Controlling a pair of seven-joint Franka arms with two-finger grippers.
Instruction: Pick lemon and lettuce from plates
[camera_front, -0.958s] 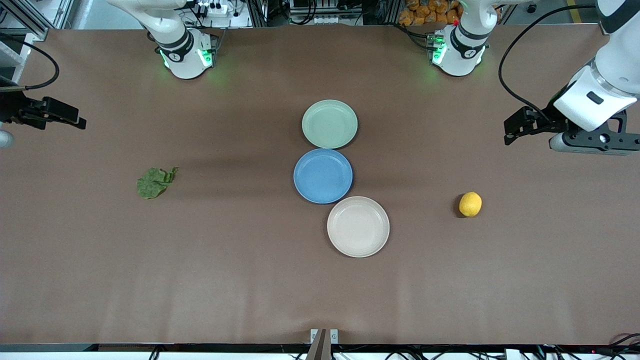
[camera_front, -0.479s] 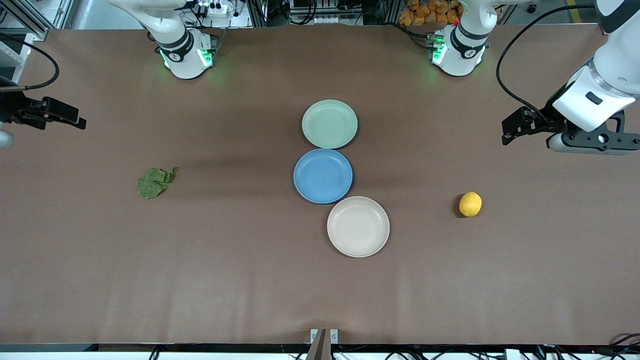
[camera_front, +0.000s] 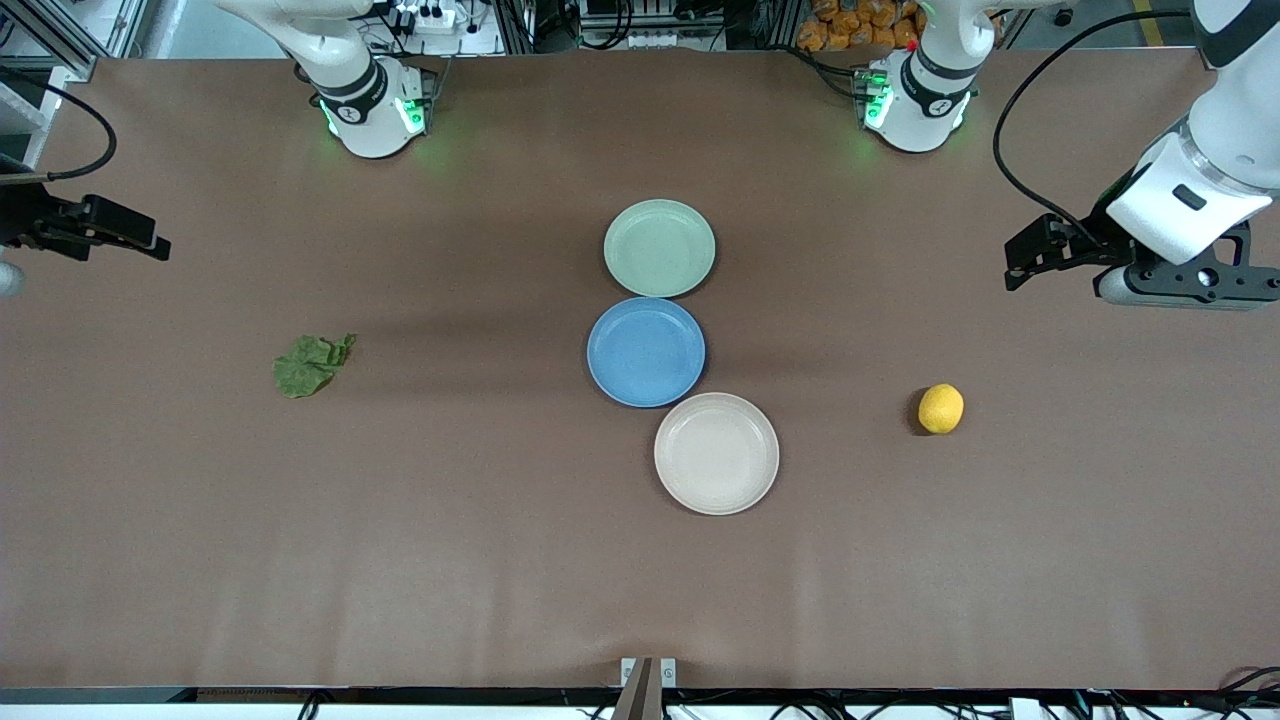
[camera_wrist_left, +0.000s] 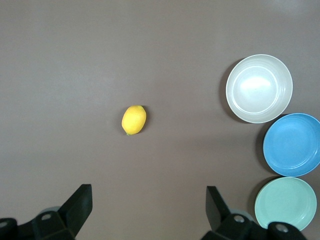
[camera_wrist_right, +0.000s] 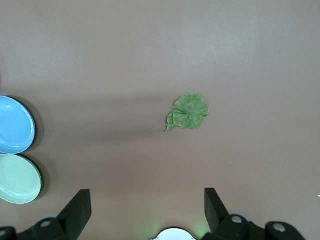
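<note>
I am holding both hands up over the worktop (camera_front: 400, 560), fingers spread wide and holding nothing. My left hand (camera_wrist_left: 147, 212) is hanging over the bare surface at its own end, with the lemon (camera_wrist_left: 134, 119) lying below and ahead of its fingertips, on the worktop and not on any plate. My right hand (camera_wrist_right: 147, 212) is hanging over its end, with the lettuce (camera_wrist_right: 188, 112) below and ahead of it, also flat on the worktop.

The lemon looks firm, rounded and dimpled; I am judging it light but liable to roll, so I would close across its short middle. The lettuce is a thin, limp, crinkled leaf with ragged edges; I would pinch a raised fold near its centre, gently, since it may tear or slip.

The pale green plate (camera_front: 659, 248), the blue plate (camera_front: 646, 351) and the beige plate (camera_front: 716, 453) are sitting empty in a row mid-worktop, smooth, shallow and round, well apart from both hands.
</note>
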